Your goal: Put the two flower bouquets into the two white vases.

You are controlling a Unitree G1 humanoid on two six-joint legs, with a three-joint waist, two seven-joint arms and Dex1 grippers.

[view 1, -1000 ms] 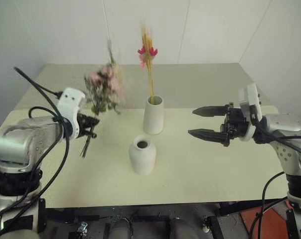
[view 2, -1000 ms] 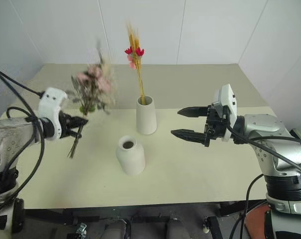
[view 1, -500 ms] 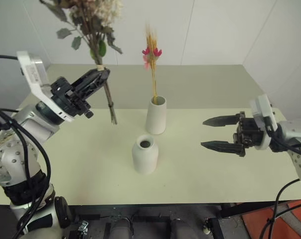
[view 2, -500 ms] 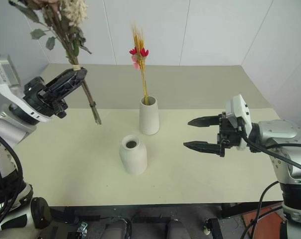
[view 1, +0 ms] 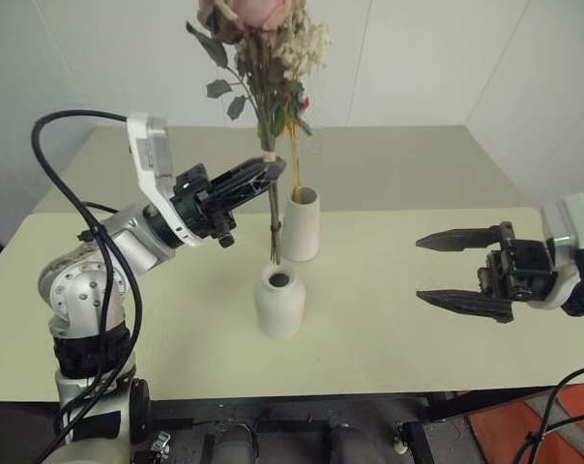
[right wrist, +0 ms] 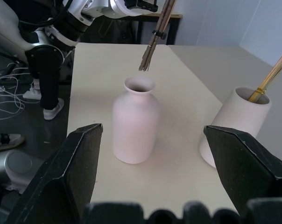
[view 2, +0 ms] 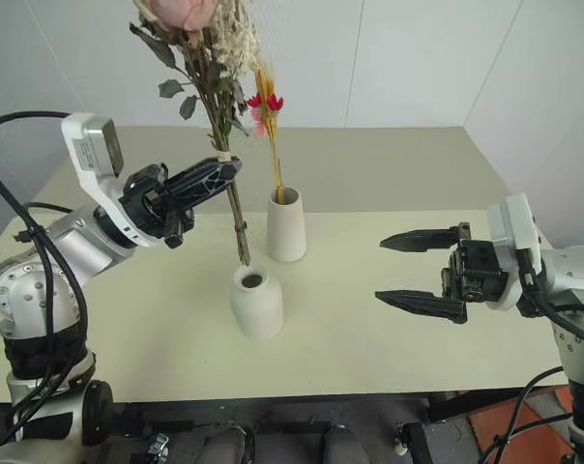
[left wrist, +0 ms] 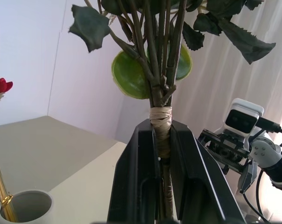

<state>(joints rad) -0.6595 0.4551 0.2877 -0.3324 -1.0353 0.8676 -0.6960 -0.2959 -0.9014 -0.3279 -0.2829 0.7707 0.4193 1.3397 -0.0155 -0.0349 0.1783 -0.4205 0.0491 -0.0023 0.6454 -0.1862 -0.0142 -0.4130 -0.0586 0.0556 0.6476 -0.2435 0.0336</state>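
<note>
Head views first: my left gripper [view 1: 258, 175] is clamped on the bushy bouquet [view 1: 263, 58] at its tied band, stems hanging below the fingers and blooms rising above, so the long axis runs near upright with a slight lean. I hold it that way, I judge, so the stem tips [view 1: 275, 253] can drop into the short vase [view 1: 279, 302], which stands just under them; tips and mouth are not yet touching. Beyond the gripper the tall vase [view 1: 301, 223] already holds the slim bouquet [view 2: 265, 111], upright. My right gripper [view 1: 466, 271] hangs well apart, fingers spread wide and empty. Left wrist view: both fingers [left wrist: 136, 177] pinch the stems at the band. Right wrist view: stem tips hover just above the short vase's mouth, slightly off centre.
</note>
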